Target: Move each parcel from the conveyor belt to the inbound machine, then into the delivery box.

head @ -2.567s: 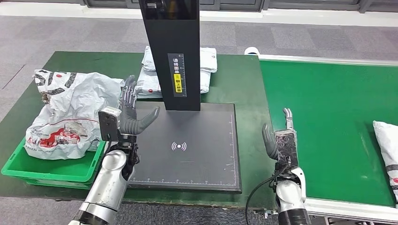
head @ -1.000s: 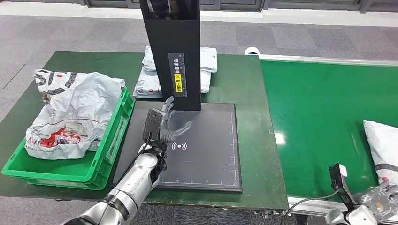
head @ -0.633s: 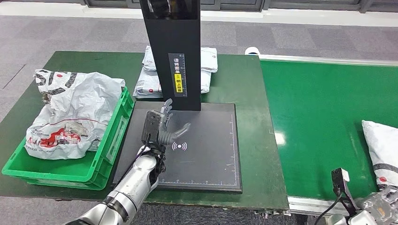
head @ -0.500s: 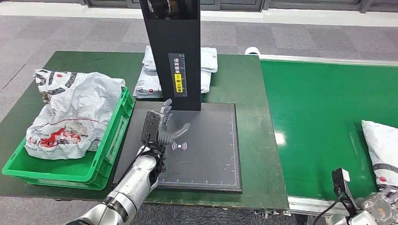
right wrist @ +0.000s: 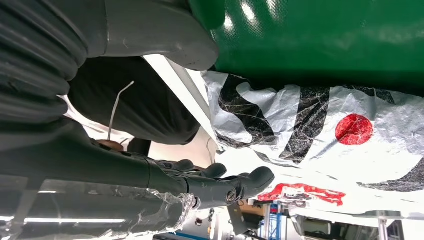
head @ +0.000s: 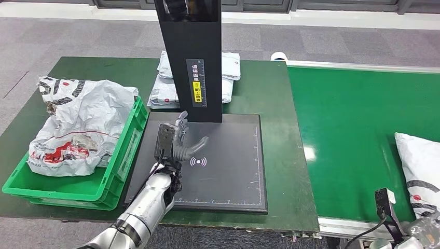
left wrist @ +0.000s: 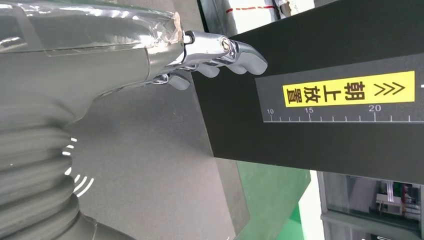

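A white parcel with black marks and a red dot lies on the green conveyor belt at the far right edge. My right hand hangs low at the belt's near right corner, just in front of that parcel. In the right wrist view the hand is open, thumb and fingers spread, with the parcel close ahead of them. My left hand hovers open over the inbound machine's black plate, fingers pointing at its black column. The left wrist view shows those fingers close to the column.
A green crate at the left holds crumpled white parcels. More parcels lie behind the column. The dark green table carries the machine, and the belt's white frame runs along its near side.
The parcel has travelled left along the belt. My right hand swung from the belt's left edge to the lower right corner. My left hand moved lower over the plate.
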